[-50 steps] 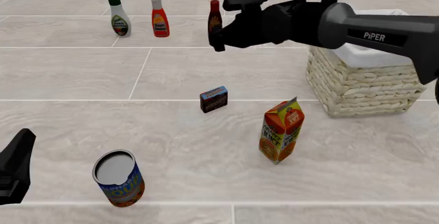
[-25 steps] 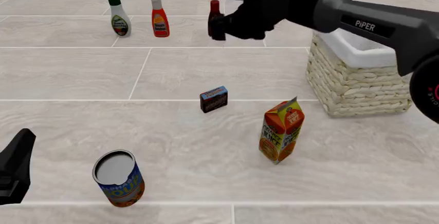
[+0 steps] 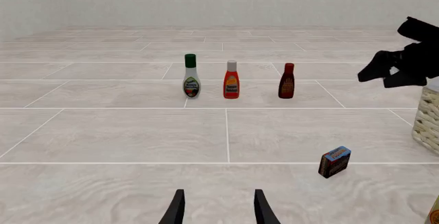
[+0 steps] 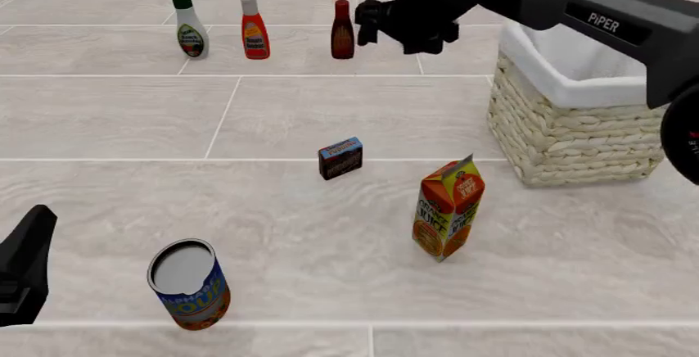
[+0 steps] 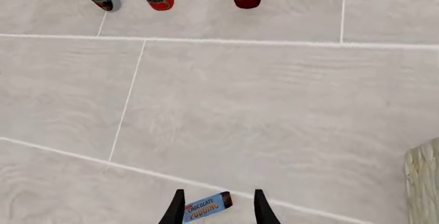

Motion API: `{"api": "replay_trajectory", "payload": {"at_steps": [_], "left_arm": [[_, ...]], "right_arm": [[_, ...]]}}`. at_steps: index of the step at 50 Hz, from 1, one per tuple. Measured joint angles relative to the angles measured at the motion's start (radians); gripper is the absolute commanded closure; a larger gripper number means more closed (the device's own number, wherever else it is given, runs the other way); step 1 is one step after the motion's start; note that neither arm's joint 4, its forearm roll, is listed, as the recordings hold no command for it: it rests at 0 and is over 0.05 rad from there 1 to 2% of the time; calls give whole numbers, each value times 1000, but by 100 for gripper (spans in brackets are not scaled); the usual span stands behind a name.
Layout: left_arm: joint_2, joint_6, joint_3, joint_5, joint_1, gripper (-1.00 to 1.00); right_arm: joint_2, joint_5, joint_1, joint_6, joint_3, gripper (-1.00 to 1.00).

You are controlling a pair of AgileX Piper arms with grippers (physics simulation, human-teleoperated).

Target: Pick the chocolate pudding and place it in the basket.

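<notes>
The chocolate pudding [image 4: 340,158], a small dark box with blue edges, lies on the tiled table near the middle. The wicker basket [image 4: 579,140] with white lining stands at the right. My right gripper [image 4: 369,23] hangs open and empty, high above the far part of the table, left of the basket. In the right wrist view the pudding [image 5: 205,206] shows far below between the open fingers [image 5: 177,209]. My left gripper [image 4: 31,246] is low at the near left, open and empty [image 3: 218,211]. The pudding [image 3: 334,161] lies well off to its right.
A tall orange juice carton [image 4: 448,210] stands to the front right of the pudding. A blue-and-orange can [image 4: 191,283] stands at the near left. Three sauce bottles [image 4: 254,29] stand in a row at the back.
My right arm has swung to the right and farther back, toward the basket side, with its gripper still open and empty. The left arm and all objects have not moved.
</notes>
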Motion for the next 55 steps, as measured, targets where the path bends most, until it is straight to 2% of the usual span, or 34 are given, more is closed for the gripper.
{"api": "replay_trajectory", "payload": {"at_steps": [24, 55], "left_arm": [[0, 0, 0, 0, 0, -100], [0, 0, 0, 0, 0, -100]], "right_arm": [[47, 70, 15, 191, -52, -100], [62, 61, 16, 380, 16, -100]]}}
